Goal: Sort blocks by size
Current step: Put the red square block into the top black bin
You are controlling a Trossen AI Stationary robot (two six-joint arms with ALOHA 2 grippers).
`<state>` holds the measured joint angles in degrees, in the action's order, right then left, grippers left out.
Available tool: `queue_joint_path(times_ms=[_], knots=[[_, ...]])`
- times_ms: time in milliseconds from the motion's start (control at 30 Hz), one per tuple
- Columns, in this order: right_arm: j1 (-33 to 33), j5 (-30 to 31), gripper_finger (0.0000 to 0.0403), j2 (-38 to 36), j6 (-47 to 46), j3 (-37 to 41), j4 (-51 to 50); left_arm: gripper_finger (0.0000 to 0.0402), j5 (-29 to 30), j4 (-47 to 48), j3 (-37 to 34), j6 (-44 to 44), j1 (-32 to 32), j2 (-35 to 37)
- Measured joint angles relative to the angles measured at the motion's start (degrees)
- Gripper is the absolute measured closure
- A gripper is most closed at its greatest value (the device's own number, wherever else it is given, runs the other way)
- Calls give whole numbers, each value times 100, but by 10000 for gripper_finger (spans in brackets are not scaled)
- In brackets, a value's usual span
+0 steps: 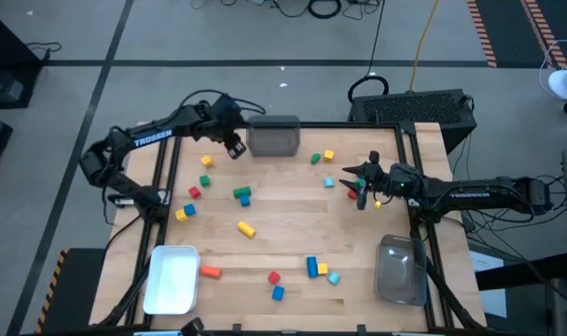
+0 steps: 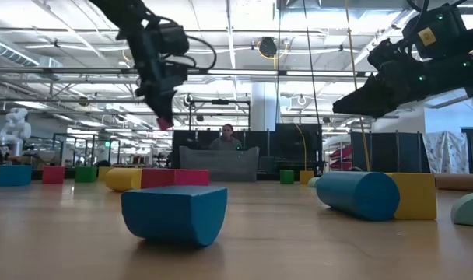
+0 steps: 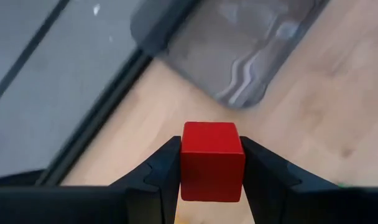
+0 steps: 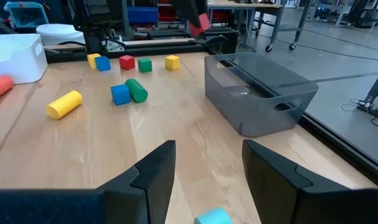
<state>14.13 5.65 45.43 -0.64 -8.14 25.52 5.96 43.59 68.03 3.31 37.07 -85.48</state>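
From my overhead camera the pale wooden tabletop [image 1: 283, 215] is evenly and brightly lit, with only short soft shadows under the pieces; in my table-level camera the rows of ceiling strip lights [image 2: 57, 54] supply the light, and the nearest blue rounded block [image 2: 174, 214] looks soft and out of focus; my left wrist camera shows the grey translucent plastic bin [image 3: 239, 43] smeared and blurred, with pale glare streaks on its wall, while the small red cube [image 3: 212, 162] stays sharp.
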Motion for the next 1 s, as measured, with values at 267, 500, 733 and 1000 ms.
queue_joint_path(times_ms=[267,500,733,1000], knots=[[2,2,227,0,-20,0,0,259,-25,-278,759,-6,-277,-748],[2,1,227,0,-22,0,-16,259,-20,-275,1367,-3,-299,-1587],[0,0,227,2,-17,0,-57,259,-20,-317,1791,3,-299,-2316],[0,0,227,2,-7,0,-86,259,-18,-588,2055,21,-299,-2952]])
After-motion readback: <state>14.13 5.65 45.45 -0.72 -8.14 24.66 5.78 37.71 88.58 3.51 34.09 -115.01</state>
